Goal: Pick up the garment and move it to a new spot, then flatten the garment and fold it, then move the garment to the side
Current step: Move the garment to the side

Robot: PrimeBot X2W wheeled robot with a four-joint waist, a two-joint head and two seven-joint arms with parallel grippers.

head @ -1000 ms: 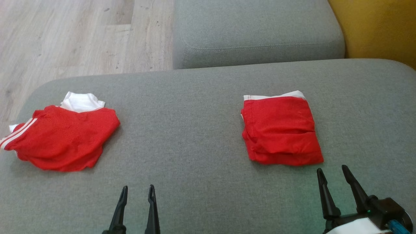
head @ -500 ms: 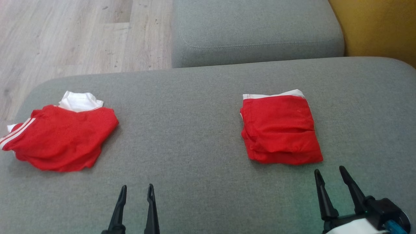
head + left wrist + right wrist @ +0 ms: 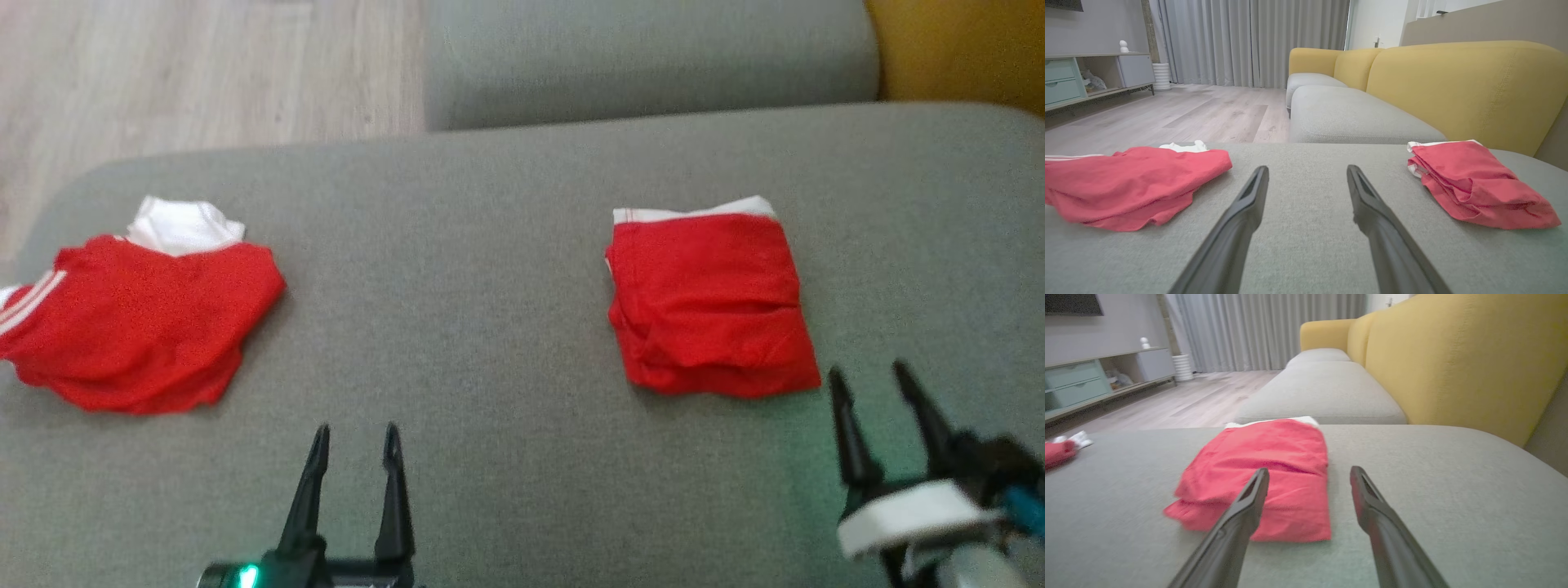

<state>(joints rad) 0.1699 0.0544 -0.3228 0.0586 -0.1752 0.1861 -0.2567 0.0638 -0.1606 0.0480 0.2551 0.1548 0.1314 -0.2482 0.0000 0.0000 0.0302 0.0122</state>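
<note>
A folded red garment (image 3: 710,306) lying toward the right of the grey cushion (image 3: 490,343), a crumpled red garment (image 3: 135,327) lying at its left end, left gripper (image 3: 357,429) pointing between them, fingers spread wide and empty, right gripper (image 3: 867,370) sitting just beside the folded one, fingers spread wide, holding nothing.

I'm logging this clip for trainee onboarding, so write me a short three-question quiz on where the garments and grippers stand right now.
1. True or false: the right gripper is shut on the folded garment.
2. Which lies at the robot's left on the grey cushion? A: a crumpled red garment. B: a yellow pillow. C: a blue towel.
3. How many garments lie on the cushion?

Key: 1 false, its jaws stand open and hold nothing, and the folded garment lies free; 2 A; 3 two.
</note>
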